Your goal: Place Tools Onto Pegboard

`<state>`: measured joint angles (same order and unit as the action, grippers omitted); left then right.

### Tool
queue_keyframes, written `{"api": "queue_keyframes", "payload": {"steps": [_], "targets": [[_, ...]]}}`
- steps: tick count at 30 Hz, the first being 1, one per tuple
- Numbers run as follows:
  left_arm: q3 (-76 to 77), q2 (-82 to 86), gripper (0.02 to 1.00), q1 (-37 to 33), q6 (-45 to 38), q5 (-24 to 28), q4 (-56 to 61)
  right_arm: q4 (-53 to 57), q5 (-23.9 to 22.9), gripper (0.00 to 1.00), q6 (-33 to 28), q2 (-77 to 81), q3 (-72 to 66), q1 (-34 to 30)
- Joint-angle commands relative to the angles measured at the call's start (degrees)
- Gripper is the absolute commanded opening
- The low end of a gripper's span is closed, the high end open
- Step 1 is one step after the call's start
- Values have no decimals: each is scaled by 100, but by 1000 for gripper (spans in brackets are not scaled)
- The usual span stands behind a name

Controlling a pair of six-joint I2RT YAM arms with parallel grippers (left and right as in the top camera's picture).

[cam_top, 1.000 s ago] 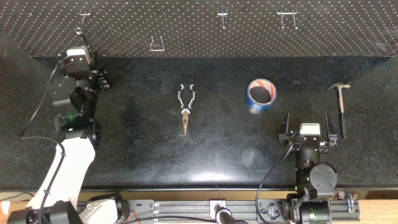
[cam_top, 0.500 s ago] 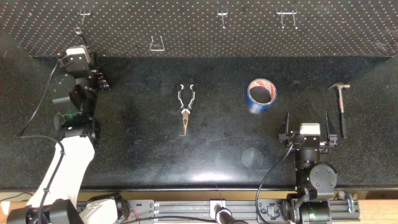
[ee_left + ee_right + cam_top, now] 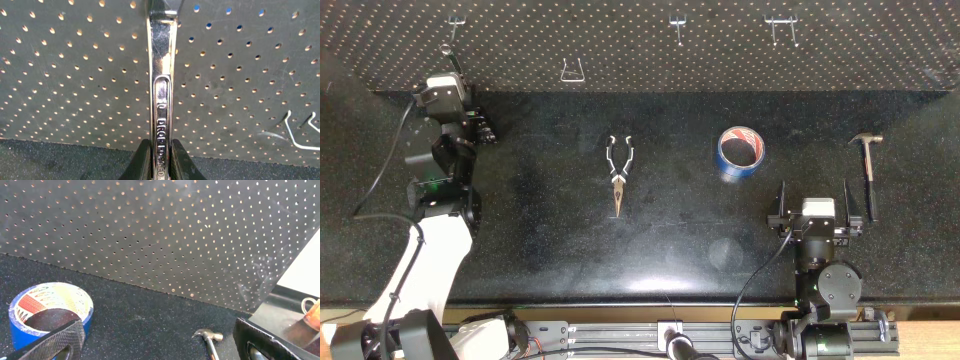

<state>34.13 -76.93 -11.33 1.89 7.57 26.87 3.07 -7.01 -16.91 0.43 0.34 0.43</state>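
- Clamping the wrench in my left gripper, shaft pointing straight up the pegboard toward the hook.
- Right gripper gapes, empty, well apart.

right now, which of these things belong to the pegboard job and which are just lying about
Job:
wrench, held in the left gripper
pliers
tape
hammer
pegboard
hooks

Lying about:
cables by the arm bases
cup-like thing past the table's edge, too cropped to be sure
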Motion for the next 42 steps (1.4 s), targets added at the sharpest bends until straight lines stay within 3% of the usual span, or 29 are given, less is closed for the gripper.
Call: {"api": "queue_keyframes", "payload": {"steps": [1, 42], "targets": [[179, -96, 29, -35, 109, 61, 105, 52, -111, 976, -57, -15, -11, -24], [297, -321, 29, -48, -101, 85, 293, 52, -114, 976, -57, -15, -11, -24]]}}
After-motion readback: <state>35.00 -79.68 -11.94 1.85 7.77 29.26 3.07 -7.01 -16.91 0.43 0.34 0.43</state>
